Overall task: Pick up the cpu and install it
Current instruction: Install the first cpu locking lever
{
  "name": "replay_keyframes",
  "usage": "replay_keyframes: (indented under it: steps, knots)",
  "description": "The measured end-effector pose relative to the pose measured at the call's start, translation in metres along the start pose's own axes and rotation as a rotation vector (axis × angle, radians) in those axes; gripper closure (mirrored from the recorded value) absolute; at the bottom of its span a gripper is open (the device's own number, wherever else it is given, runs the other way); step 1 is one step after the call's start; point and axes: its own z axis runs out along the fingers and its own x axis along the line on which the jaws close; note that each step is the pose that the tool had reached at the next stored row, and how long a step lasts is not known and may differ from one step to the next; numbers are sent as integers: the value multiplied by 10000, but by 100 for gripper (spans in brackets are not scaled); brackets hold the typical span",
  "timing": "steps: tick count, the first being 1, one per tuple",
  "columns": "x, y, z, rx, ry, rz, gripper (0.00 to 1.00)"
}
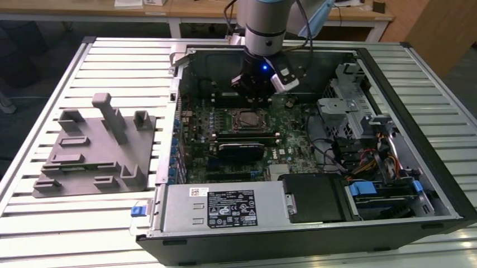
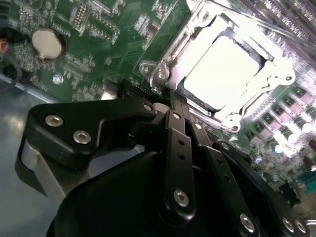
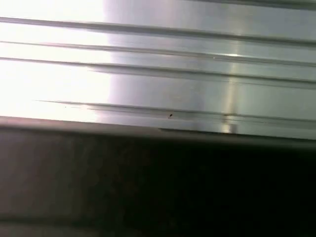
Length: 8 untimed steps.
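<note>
The cpu, a bright silvery square, lies inside the motherboard socket with the metal frame around it. In the exterior view the socket sits mid-board in the open computer case. My gripper hangs just behind the socket, toward the case's back wall. In the second wrist view the gripper has its black fingers drawn together, shut, with nothing visible between them. The tips stand beside the socket frame's corner, low over the green board, apart from the cpu.
The case walls ring the board. Black RAM sticks lie in front of the socket, and a drive cage with cables is at the exterior view's right. A power supply is in front. A grey fixture rests on the slatted table.
</note>
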Motion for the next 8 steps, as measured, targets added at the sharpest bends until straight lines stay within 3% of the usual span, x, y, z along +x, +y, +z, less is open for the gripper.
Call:
replay_keyframes:
  steps: [3, 8]
  knots:
    - [1, 0, -53, 7, 4, 0, 89]
    - [1, -13, -61, 8, 5, -1, 89]
